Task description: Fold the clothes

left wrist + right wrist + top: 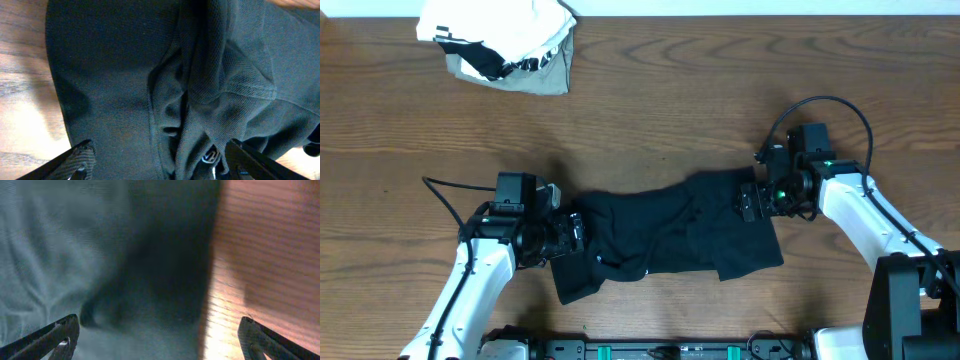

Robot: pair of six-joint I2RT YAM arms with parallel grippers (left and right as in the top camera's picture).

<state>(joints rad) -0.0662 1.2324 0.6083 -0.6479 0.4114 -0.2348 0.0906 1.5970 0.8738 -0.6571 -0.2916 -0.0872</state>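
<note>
At the far left of the brown wood-grain table (650,110) sits a crumpled white-and-grey cloth bundle with black-and-white striped trim (505,45). It is well apart from my work, and I leave it alone.

My left gripper (572,232) hangs over the left end of the plain black soft knit garment (670,235), which lies rumpled along the near side of the table between my two arms. Its jaws stand wide and hold nothing. In the left wrist view the cloth beneath them is bunched into ridges, with a small white logo (210,156) just beside one finger.

My right gripper (748,203) is at the garment's right end, also spread wide and empty. Its wrist view shows the cloth's edge between the fingers, with fabric on one side and bare wood on the other.

I judge the step in hand to be taking hold of both ends so the garment can be spread flat before any fold. To do it well, I should pinch only the outer edge on each side, not a ridge of several layers. Both pinches should close together, and then I should draw them gently apart.
</note>
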